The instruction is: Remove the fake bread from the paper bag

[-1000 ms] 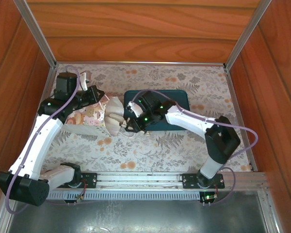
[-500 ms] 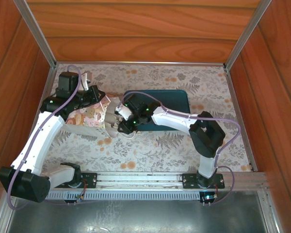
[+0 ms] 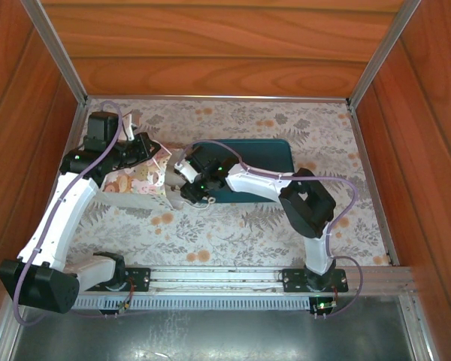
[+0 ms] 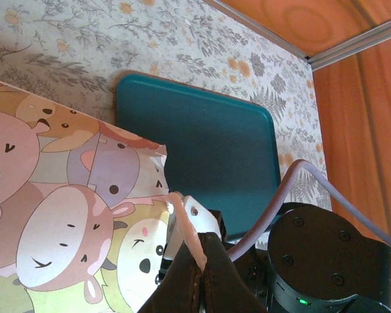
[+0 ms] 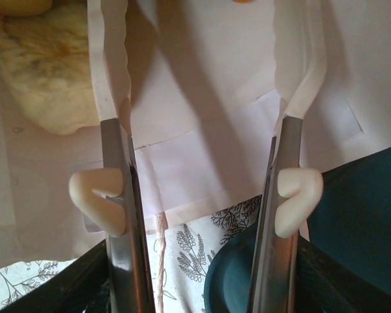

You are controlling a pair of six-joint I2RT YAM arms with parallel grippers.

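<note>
Right gripper (image 5: pixel 205 59) has moved left off the teal tray (image 3: pixel 267 158) into the mouth of the paper bag (image 3: pixel 131 180), which lies on its side on the tabletop (image 3: pixel 248 226). Its fingers are spread wider than a second ago and hold nothing. A pale piece of fake bread (image 5: pixel 45 78) lies inside the bag, just beside one finger. Left gripper (image 4: pixel 197 274) has its fingers closed on the bag's cord handle (image 4: pixel 186 225). Judgement: the reach-in has begun, with no grasp yet.

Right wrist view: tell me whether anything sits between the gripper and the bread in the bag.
Nothing visible blocks it. The right gripper is open at the mouth of the bag, with bare paper between its fingers. The bread lies past the finger on the picture's left, outside the gap.
</note>
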